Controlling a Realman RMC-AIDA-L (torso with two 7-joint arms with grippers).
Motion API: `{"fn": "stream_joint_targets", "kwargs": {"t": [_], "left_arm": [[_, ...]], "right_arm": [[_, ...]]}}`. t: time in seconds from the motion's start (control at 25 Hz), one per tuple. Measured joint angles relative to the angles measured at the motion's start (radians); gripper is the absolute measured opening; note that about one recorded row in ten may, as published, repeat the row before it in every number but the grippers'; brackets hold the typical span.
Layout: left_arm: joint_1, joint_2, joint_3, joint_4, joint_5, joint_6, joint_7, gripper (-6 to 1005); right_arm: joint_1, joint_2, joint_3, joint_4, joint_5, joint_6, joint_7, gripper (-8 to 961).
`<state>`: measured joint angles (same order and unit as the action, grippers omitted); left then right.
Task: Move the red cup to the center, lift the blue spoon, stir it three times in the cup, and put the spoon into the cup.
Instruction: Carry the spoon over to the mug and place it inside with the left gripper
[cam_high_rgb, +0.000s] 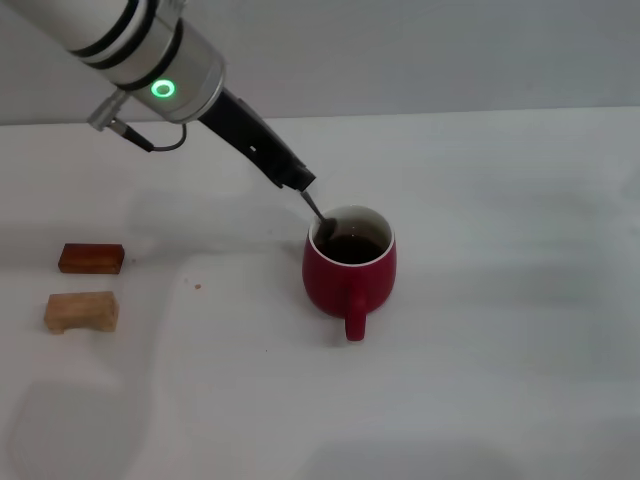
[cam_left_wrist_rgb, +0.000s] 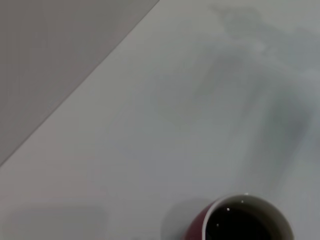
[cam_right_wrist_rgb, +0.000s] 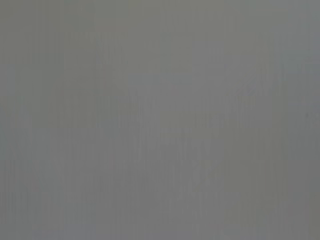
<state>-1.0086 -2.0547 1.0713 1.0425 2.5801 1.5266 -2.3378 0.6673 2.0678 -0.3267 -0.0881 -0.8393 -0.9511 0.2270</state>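
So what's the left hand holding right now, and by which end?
The left hand holds the blue spoon by its handle end, hidden in the grip; the metal bowl dips into the red cup.

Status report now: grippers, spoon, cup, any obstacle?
Left gripper holds blue spoon slanted, bowl in red cup. Right gripper not in view. Two wooden blocks far left, clear of cup.

right wrist | uniform grey field | possibly a blank surface
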Motion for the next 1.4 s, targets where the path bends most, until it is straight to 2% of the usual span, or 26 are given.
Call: {"fn": "stream_joint_targets", "kwargs": {"t": [0.36,0.68,1.0,1.4], "left_arm": [[0.008,-0.003,0.007,0.023,0.004,0.077,0.001,186],[-0.004,-0.014,0.057,0.015,-0.035,0.070,0.003,193],[-0.009,-0.016,0.092,-0.010,-0.121,-0.003,0.032,200],[0.011,-0.009,0.071,-0.030,-0.112,-0.116,0.042,209]], "right_arm": [[0.006,0.000,0.000,-0.003,0.000,0.000,0.000,-2],[0.009,-0.002,0.002,-0.006,0.002,0.000,0.000,-2],[0.005,-0.002,0.006,-0.003,0.004,0.001,0.000,-1],[-0.001,-0.002,0.006,0.001,0.005,0.002,0.000,-1]]}}
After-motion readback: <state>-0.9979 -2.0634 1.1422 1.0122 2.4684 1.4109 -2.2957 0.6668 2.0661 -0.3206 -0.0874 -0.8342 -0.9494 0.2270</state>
